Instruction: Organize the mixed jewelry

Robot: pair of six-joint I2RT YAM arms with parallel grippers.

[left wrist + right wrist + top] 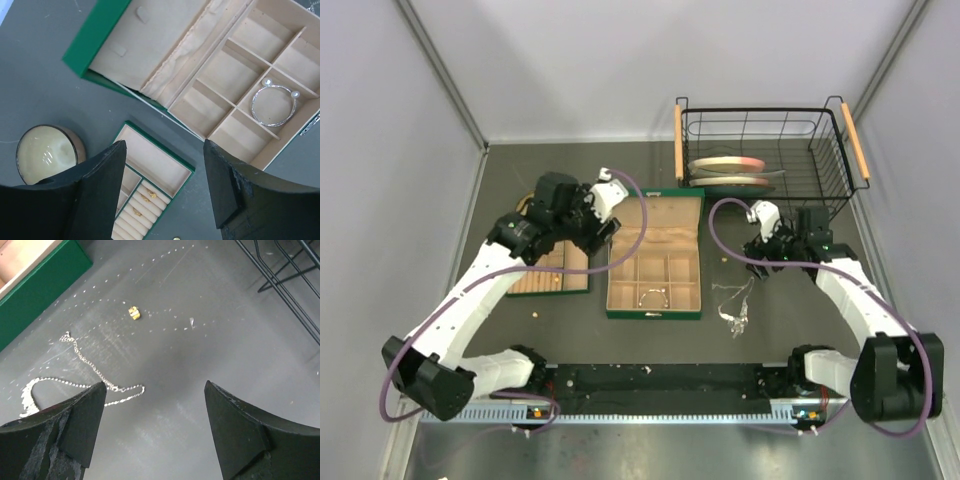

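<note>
A thin silver bracelet hoop [653, 297] lies in a front compartment of the open green box [620, 300]; it also shows in the left wrist view [274, 104]. A fine silver chain necklace [735, 305] lies loose on the table right of the box, also in the right wrist view [85, 370]. A tiny gold bit [134, 313] lies beyond the chain. Tiny gold bits [146, 199] sit on the ring rolls of a small green tray [187, 167]. My left gripper [165, 150] is open and empty above that tray. My right gripper [155, 387] is open and empty over bare table beside the chain.
A black wire basket [840, 130] holding round dishes stands at the back right. A round bowl [45, 152] sits behind the small tray. Another gold bit [533, 316] lies on the table in front of the tray. Grey walls close in both sides.
</note>
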